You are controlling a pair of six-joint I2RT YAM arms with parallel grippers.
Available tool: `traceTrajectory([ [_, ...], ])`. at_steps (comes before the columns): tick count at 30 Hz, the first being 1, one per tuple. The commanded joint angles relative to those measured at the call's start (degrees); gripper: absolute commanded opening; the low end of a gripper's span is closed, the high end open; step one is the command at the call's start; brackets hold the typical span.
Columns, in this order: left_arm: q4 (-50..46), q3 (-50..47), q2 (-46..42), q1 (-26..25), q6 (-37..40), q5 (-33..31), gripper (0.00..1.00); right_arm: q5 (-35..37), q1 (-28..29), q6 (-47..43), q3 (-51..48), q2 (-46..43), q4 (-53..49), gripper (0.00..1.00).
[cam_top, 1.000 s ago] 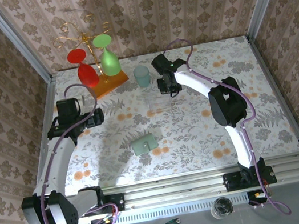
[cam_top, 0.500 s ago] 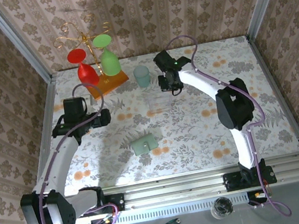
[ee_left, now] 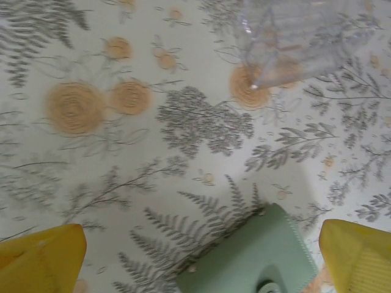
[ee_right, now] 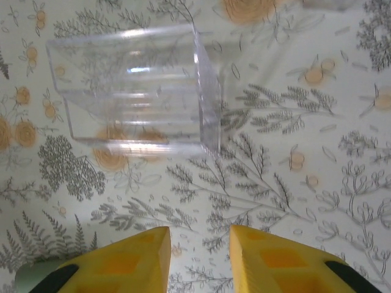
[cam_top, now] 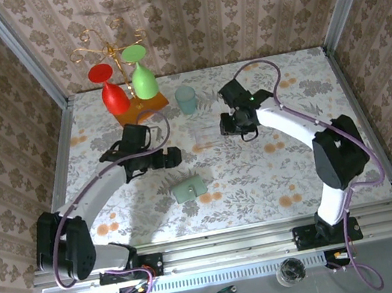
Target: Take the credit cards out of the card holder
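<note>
Left gripper (cam_top: 171, 157) jaws wide, nothing held. In the left wrist view a corner of the card holder (ee_left: 253, 259) sits at 6 o'clock between the yellow fingers (ee_left: 43, 256), flat on the floral table (cam_top: 300, 174). Right gripper (ee_right: 199, 259) jaws narrow, slim gap, empty, with the clear acrylic tray (ee_right: 131, 91) at 11 o'clock ahead of them. From above, the card holder lies at 5 o'clock of the left gripper, near but apart.
</note>
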Motion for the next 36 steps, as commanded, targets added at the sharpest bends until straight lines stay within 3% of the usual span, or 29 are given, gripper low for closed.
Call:
traceTrajectory([
  [1, 5.1, -2.1, 1.8, -2.4, -4.0, 4.4, 0.98, -2.8, 0.4, 2.1, -4.3, -4.0, 3.4, 0.34],
  [13, 8.8, -5.6, 9.0, -7.0, -7.3, 5.5, 0.99, -3.3, 1.5, 4.0, -10.5, -7.3, 5.2, 0.40],
  [23, 12.2, -12.3, 5.7, -9.0, -11.3, 7.8, 0.99, -3.5, 2.8, 4.2, -8.7, -5.8, 4.8, 0.43],
  [30, 8.6, -13.8, 2.3, -12.3, -12.8, 5.1, 0.98, -3.7, 3.4, 3.7, -7.0, -5.1, 3.5, 0.44],
  [36, 10.9, -16.1, 0.3, -15.6, -17.9, 5.3, 0.95, -3.4, 3.7, 3.6, -6.9, -5.2, 2.8, 0.44],
])
